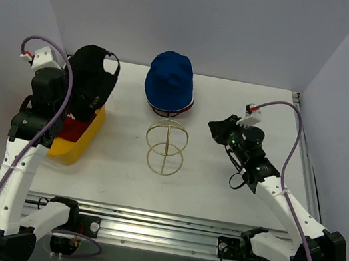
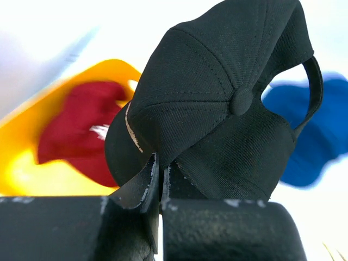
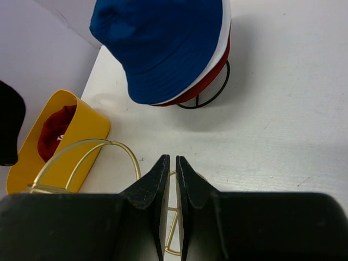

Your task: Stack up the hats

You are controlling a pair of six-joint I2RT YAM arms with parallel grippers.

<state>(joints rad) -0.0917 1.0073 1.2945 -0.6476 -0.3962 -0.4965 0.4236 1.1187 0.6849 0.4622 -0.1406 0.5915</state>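
Observation:
A black baseball cap (image 1: 92, 82) hangs in the air over the left side of the table, and my left gripper (image 2: 161, 168) is shut on its fabric edge. Below it a red baseball cap (image 1: 73, 127) lies in the yellow tub (image 1: 82, 145). At the back centre the blue hat (image 1: 169, 82) sits on top of a white hat (image 3: 224, 43) and a dark red hat (image 3: 209, 81); only the rims of those two show. My right gripper (image 3: 172, 163) is shut and empty, hovering right of the stack.
A gold wire sphere frame (image 1: 165, 146) stands mid-table in front of the stack, just below my right fingers in the right wrist view. A black wire stand (image 3: 213, 97) carries the stacked hats. White walls close in the table on the left, back and right.

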